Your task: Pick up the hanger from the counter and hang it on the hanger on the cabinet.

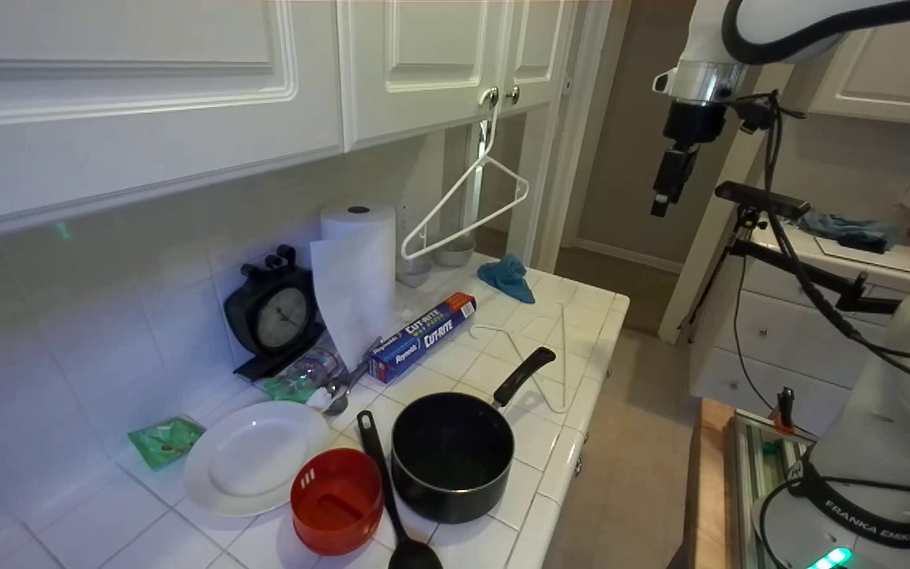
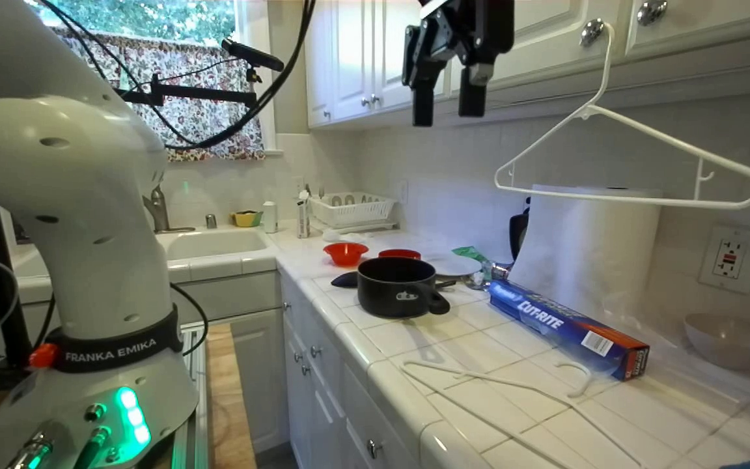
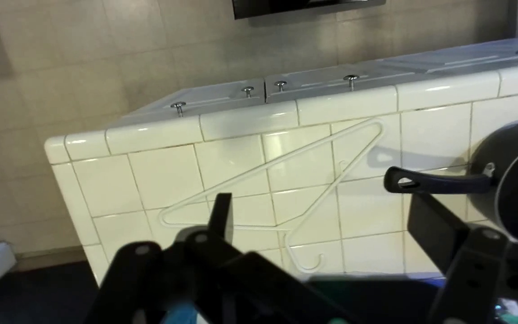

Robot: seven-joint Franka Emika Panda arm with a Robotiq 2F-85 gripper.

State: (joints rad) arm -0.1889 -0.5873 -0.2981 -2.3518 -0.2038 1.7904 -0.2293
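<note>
A white plastic hanger (image 1: pixel 564 356) lies flat on the tiled counter, and also shows in an exterior view (image 2: pixel 534 389) and the wrist view (image 3: pixel 265 166). Its hook points toward the wax paper box. A second white hanger (image 1: pixel 467 227) hangs by its hook from a cabinet knob (image 1: pixel 492 96); this hanger (image 2: pixel 609 197) and knob (image 2: pixel 591 32) also show in an exterior view. My gripper (image 2: pixel 447 118) is open and empty, high above the counter. In the wrist view the fingers (image 3: pixel 324 200) are wide apart, with the counter hanger below and between them, not touching.
A black pot (image 1: pixel 455 506) stands beside the counter hanger, its handle toward it. A blue wax paper box (image 2: pixel 564 329) lies near the hook. A paper towel roll (image 1: pixel 368 269), blue cloth (image 1: pixel 507 278), white plate (image 1: pixel 253 458) and red bowl (image 1: pixel 336 506) are on the counter.
</note>
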